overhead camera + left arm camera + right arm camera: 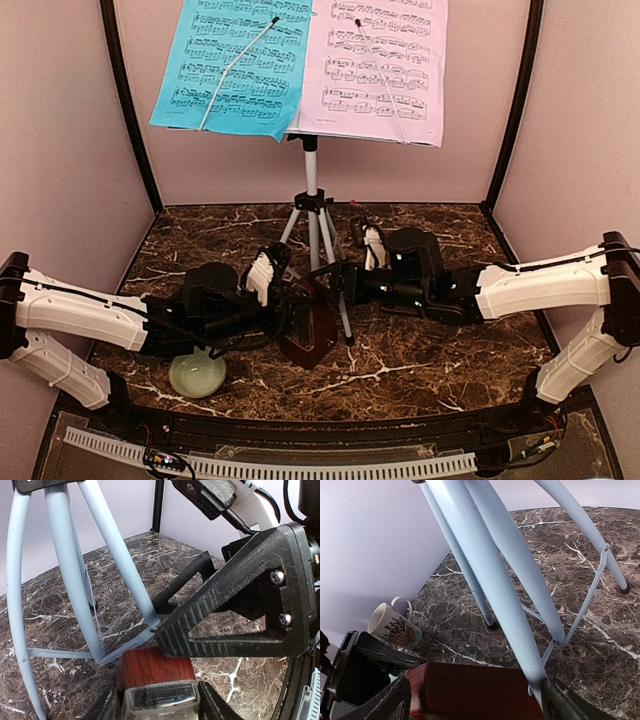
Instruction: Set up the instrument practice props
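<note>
Starting at the left, the pale green bowl [197, 375] sits on the tabletop [450, 370] under the left arm and probably plays no part in the setup. The left end effector [283, 297] reaches in low, jaws partly closed on either side of the dark-red metronome [155, 665]. I cannot tell whether they actually press on it. The metronome is at the foot of the music stand [312, 170], just beside a tripod leg, likely so it ends up close to the stand. Above, the blue page [235, 60] and pink page [380, 65] lie side by side on the tilted desk, each pinned by a thin wire arm so it won't slide off. The right end effector [342, 283] comes in from the other side with jaws spread wide. Its wrist view shows the metronome and a tripod leg in the gap, but no grip that I can make out, so it seems to be there to steady things.
</note>
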`<state>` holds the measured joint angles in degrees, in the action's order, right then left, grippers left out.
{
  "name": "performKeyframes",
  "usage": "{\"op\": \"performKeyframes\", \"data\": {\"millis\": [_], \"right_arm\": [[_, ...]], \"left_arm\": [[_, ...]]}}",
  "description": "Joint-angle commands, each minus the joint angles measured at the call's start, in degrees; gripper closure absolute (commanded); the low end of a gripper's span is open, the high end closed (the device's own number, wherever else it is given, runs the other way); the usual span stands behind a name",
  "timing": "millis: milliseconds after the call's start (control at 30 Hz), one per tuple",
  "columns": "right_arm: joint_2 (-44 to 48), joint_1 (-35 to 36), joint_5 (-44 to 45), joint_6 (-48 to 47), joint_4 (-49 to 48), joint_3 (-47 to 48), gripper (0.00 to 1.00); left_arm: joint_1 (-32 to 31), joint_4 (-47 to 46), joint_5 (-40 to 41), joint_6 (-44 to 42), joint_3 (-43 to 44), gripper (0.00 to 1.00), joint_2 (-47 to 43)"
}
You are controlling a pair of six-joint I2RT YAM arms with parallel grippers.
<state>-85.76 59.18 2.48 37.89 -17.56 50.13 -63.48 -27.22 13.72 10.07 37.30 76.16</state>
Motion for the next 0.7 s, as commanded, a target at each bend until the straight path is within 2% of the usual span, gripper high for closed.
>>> {"op": "performKeyframes", "data": {"millis": [0,133,267,667], "right_arm": [[3.7,0.2,1.1,0.1,-0.8,-1.1,0.1],[7.2,0.2,2.7,-0.6,1.0,-1.8,0.12],[8.6,0.5,1.8,-0.4,1.3,-1.3,0.19],[2.4,0.9,-2.2,2.3,-0.4,2.8,0.29]], "left_arm": [[0.4,-1.0,-0.8,-0.5,1.0,0.51,-0.1],[0.4,-0.9,-0.8,-0.4,0.2,0.55,-0.8],[0.4,-1.0,-1.3,-0.6,-0.3,0.59,-1.2],[0.4,-1.2,-2.3,-1.5,-0.5,0.65,-1.4]]}}
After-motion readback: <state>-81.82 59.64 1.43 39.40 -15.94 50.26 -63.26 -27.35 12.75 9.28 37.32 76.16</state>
